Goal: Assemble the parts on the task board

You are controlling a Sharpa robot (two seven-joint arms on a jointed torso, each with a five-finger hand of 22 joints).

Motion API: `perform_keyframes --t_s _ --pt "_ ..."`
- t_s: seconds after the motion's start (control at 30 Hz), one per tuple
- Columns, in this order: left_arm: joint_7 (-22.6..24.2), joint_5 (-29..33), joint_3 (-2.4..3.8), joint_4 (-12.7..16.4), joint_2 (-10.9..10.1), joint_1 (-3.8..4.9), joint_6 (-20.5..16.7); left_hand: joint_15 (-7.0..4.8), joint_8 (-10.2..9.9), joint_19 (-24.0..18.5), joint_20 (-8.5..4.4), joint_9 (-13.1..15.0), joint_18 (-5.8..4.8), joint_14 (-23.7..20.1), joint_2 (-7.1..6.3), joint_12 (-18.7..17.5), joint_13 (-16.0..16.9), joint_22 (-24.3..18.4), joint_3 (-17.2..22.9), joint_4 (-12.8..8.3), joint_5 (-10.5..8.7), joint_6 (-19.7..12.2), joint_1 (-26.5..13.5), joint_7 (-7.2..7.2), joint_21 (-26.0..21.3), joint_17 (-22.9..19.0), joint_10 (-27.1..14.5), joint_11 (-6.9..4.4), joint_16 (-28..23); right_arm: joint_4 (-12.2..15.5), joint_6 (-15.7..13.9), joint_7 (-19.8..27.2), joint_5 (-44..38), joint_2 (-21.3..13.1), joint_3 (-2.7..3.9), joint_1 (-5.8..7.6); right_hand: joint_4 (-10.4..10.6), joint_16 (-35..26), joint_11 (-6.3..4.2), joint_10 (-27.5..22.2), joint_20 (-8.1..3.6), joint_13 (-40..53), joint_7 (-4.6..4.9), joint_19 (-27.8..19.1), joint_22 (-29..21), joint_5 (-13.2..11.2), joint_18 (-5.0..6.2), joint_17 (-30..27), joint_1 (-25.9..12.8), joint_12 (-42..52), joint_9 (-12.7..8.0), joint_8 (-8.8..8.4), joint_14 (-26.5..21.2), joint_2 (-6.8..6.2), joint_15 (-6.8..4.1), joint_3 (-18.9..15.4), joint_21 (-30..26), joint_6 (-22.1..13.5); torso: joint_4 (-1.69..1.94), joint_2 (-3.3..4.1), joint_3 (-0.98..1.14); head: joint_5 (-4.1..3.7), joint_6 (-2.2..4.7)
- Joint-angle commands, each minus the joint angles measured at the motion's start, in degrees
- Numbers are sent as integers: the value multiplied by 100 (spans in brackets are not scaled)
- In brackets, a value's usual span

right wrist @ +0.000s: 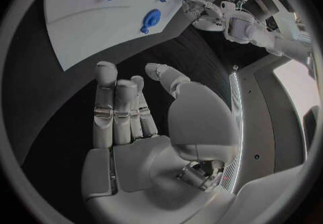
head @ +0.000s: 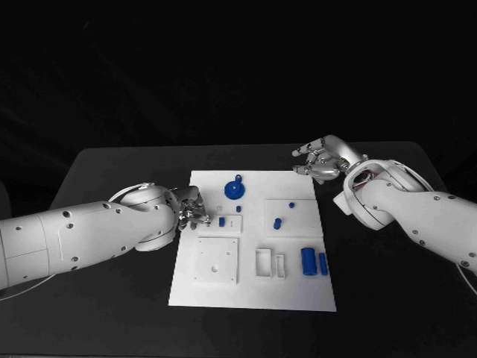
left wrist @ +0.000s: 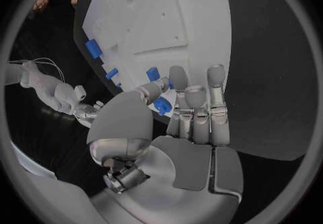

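Head view: the left hand (head: 187,209) hovers at the white task board's (head: 250,287) left edge, close to a small blue part (head: 223,221). The right hand (head: 323,159) waits off the far right corner, fingers apart and empty, black table (head: 121,171) free around it.

Left wrist view: the small blue part (left wrist: 161,106) sits on the board beyond the fingertips, likely light, stiff and slippery, best pinched across its flat sides.

Right wrist view: a blue round part (right wrist: 151,18) stands on the board near its edge.
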Motion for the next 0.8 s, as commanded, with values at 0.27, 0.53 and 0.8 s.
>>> perform_keyframes --t_s 0.27,0.53,0.8 --pt "14 -59 -13 76 -53 -58 -13 -6 12 48 4 -17 76 19 -4 -20 12 111 506 -479 -31 538 81 -535 -42 18 -13 -18 -22 1 75 29 -11 -7 5 -11 3 4 -3 -38 -16 7 7 -39 260 14 52 3 -52 8 10 -13 -17 15 2 49 5 57 -5 0 1 -2 -20" --pt "3 -54 -12 90 -88 -65 12 -7 19 54 3 -25 76 29 -15 -25 12 111 508 -477 -25 545 85 -537 -47 34 -3 -20 -22 1 81 28 -11 -11 5 -15 3 4 -3 -38 -16 7 7 -39 260 14 52 3 -52 8 10 -13 -17 15 2 49 5 57 -4 0 1 -2 -23" --pt "3 -15 -12 63 -110 -66 37 -8 38 59 2 -17 74 44 -21 -23 15 112 519 -470 -10 547 82 -541 -47 66 5 -22 -11 4 84 28 -11 -13 5 -19 3 4 -3 -38 -16 7 7 -39 260 14 52 3 -52 8 10 -13 -17 15 2 49 5 57 -3 2 0 0 -36"
